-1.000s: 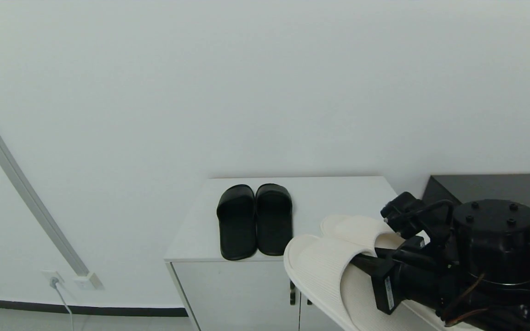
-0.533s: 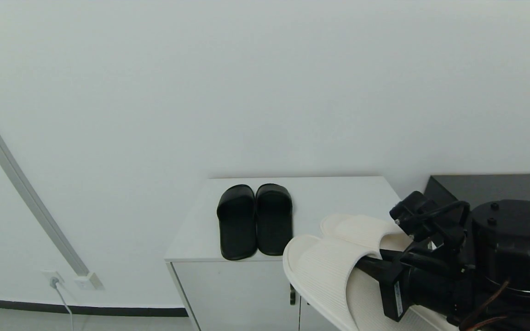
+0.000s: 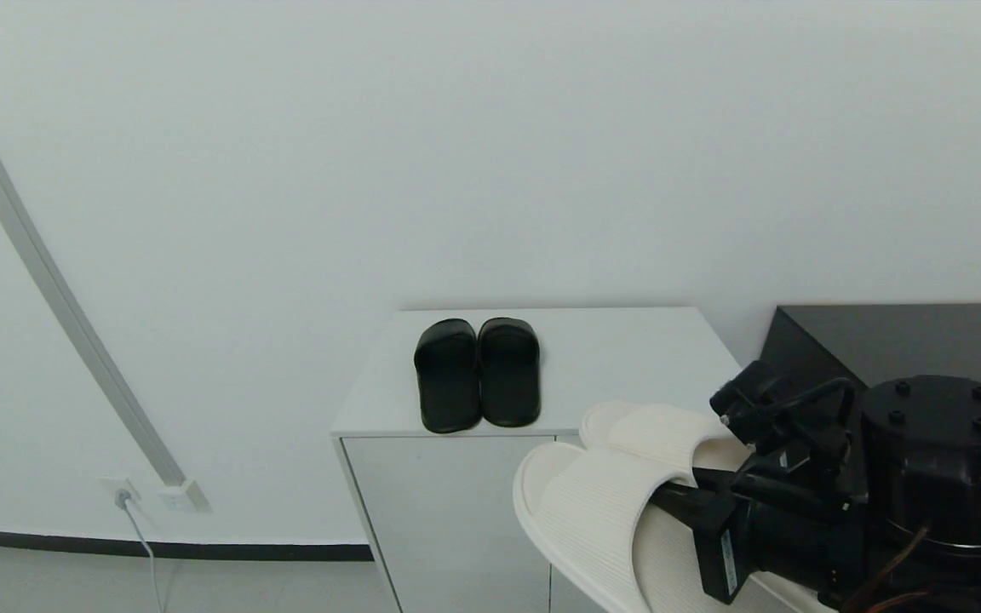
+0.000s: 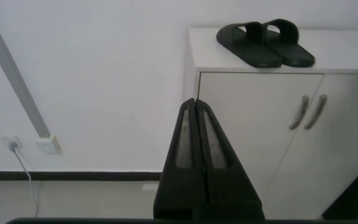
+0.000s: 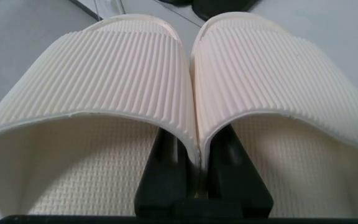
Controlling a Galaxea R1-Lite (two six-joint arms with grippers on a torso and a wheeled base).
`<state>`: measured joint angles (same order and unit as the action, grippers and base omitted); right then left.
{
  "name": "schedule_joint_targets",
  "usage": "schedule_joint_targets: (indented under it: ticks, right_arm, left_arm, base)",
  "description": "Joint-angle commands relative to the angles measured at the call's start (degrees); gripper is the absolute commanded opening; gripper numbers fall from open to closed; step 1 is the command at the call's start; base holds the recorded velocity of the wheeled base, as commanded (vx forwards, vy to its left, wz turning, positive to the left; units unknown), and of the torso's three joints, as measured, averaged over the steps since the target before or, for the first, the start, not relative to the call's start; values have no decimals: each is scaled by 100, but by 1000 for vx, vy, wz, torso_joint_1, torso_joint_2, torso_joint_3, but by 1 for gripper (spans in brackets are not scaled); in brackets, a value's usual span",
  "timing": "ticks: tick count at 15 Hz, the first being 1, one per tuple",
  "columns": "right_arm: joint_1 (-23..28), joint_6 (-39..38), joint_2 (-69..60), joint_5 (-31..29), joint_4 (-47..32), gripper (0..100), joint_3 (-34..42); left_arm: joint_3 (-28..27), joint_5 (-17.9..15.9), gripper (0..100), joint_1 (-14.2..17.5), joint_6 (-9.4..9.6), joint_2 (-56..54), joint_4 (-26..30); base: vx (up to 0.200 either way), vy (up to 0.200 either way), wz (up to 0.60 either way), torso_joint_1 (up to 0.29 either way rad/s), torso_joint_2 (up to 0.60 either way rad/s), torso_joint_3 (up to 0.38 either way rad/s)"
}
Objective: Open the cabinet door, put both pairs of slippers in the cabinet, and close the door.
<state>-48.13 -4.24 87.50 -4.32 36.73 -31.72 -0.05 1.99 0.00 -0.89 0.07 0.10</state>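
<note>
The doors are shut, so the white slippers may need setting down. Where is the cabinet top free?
Free: the cabinet top from the black slippers to its right edge, and a narrow strip between them and its left edge. Crowded: they reach from front edge almost to the wall. The right gripper holds the white slippers.

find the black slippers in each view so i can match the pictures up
Head view: black slippers side by side on top of the cabinet, near its left front edge.
Left wrist view: black slippers on the same cabinet top.
Right wrist view: probably the dark sliver beyond the white slippers' toes.
Shared landmark: the white cabinet.
</note>
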Motion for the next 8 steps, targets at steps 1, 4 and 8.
schedule_joint_targets:
  ticks: [1, 4, 8]
  right_arm:
    - [-4, 2, 302, -8, 221, 0, -27]
    - [-4, 2, 610, -8, 590, 0, -27]
    - [5, 2, 777, -8, 616, 0, -89]
  left_arm:
    - [5, 3, 0, 0, 1, 1, -1]
    - [-4, 3, 0, 0, 1, 10, -1]
    - [5, 3, 0, 0, 1, 1, -1]
  base:
    - [-200, 0, 0, 7, 12, -2]
    - [0, 0, 0, 0, 0, 0]
    - [0, 0, 0, 0, 0, 0]
